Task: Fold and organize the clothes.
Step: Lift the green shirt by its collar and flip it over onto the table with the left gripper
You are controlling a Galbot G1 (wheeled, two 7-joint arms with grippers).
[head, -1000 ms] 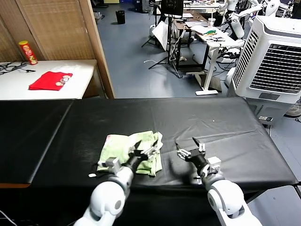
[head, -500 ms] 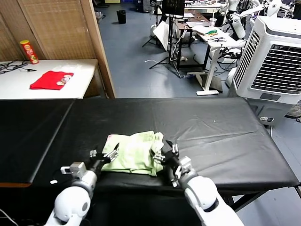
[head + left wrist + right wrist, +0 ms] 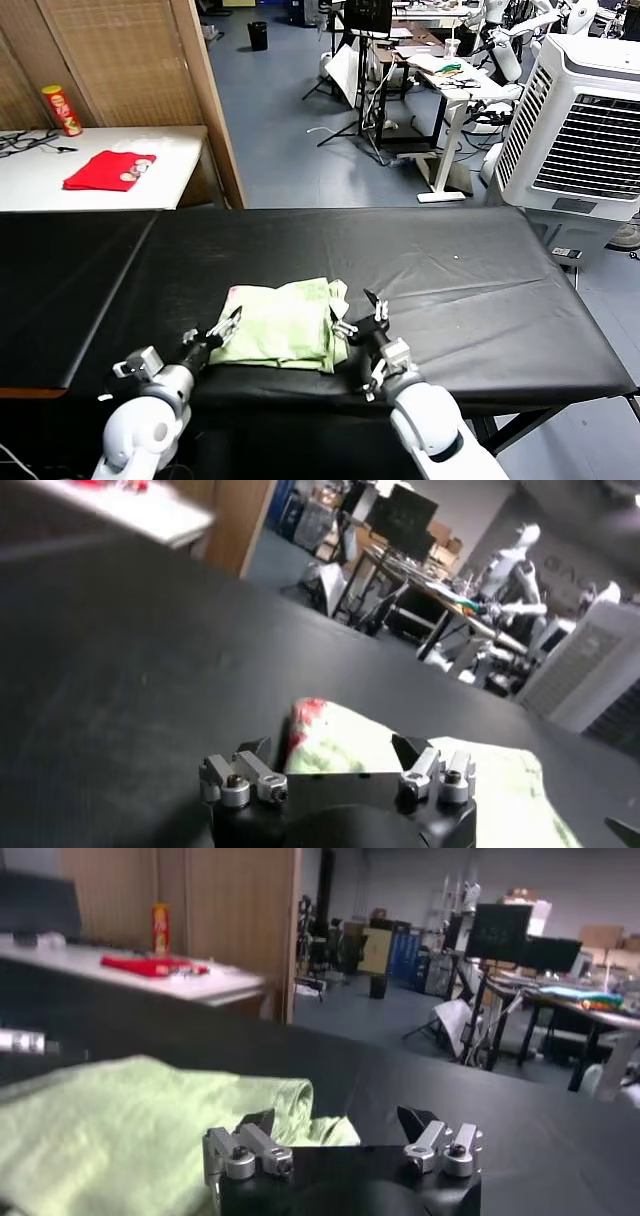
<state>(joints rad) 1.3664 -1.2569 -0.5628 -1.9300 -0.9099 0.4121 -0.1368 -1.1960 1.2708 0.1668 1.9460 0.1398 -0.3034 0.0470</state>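
The pale green shirt [image 3: 283, 324] is lying folded into a rough rectangle on the black surface [image 3: 470, 280], low in the middle of the head view, close to the near edge. A small red-white printed patch is showing at its upper left corner.

The left gripper [image 3: 222, 328] is sitting just at the shirt's left edge, lower left of centre, jaws spread and holding nothing. In the left wrist view the left gripper [image 3: 335, 752] is pointing at the shirt [image 3: 470, 770], red patch end nearest.

The right gripper [image 3: 360, 316] is sitting just beside the shirt's right edge, lower centre, jaws likewise spread and empty. The right wrist view is showing the right gripper [image 3: 340, 1120] beside a rolled fold of the shirt [image 3: 130, 1113]; whether either gripper is touching the fabric cannot be told.

Upper left of the head view: a white side table [image 3: 30, 185] is carrying a small red garment [image 3: 108, 169] and a red-and-yellow canister [image 3: 61, 110] standing upright, lid on, contents hidden. A white air cooler [image 3: 585, 130] is standing at upper right.
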